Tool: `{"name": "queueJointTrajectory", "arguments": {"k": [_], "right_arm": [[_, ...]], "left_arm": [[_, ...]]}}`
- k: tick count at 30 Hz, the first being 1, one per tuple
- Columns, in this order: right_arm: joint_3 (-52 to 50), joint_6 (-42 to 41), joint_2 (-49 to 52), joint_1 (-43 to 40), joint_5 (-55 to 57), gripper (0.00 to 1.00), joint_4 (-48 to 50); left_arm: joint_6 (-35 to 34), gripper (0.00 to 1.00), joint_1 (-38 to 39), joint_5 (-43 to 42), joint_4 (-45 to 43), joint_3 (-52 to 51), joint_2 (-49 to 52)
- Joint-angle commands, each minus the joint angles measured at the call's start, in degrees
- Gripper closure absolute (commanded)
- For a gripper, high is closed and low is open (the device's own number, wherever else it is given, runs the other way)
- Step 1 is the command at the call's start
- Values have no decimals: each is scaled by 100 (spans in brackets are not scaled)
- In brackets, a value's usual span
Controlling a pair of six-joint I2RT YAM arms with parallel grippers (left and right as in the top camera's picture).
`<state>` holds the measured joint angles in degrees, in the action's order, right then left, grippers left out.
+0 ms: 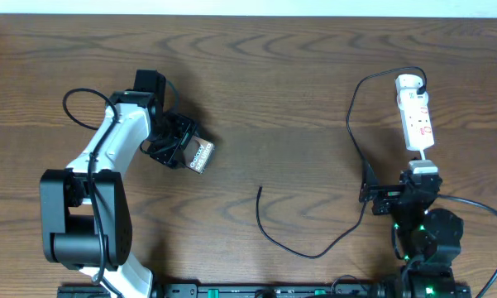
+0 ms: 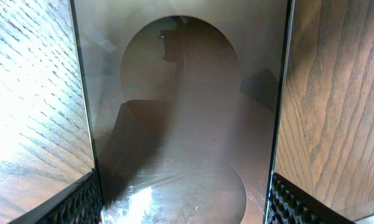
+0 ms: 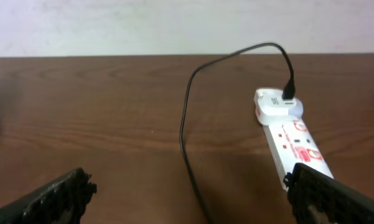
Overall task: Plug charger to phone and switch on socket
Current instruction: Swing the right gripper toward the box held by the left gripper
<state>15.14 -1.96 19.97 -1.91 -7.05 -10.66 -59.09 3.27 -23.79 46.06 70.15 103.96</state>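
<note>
Plainly, the phone (image 2: 187,124) sits between the left jaws.

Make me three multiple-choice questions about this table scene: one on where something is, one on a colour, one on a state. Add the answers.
1. Where does the free tip of the cable lie?
A. on the table
B. hanging off the edge
C. inside a drawer

2. What colour is the power strip?
A. black
B. white with red marks
C. blue

3. How is the right gripper?
A. open
B. shut on a pen
C. out of sight

Answers:
1. A, the overhead view shows the tip lying on bare wood.
2. B, its body is white with red marks on top.
3. A, its fingers stand wide apart with nothing between them.
</note>
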Motion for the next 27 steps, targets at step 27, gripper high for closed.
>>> {"name": "queueJointTrajectory", "arguments": {"k": [27], "right_arm": [[5799, 68, 7005, 553, -5608, 1, -3222]], "left_arm": [[-918, 93, 2, -308, -11, 57, 9]]}}
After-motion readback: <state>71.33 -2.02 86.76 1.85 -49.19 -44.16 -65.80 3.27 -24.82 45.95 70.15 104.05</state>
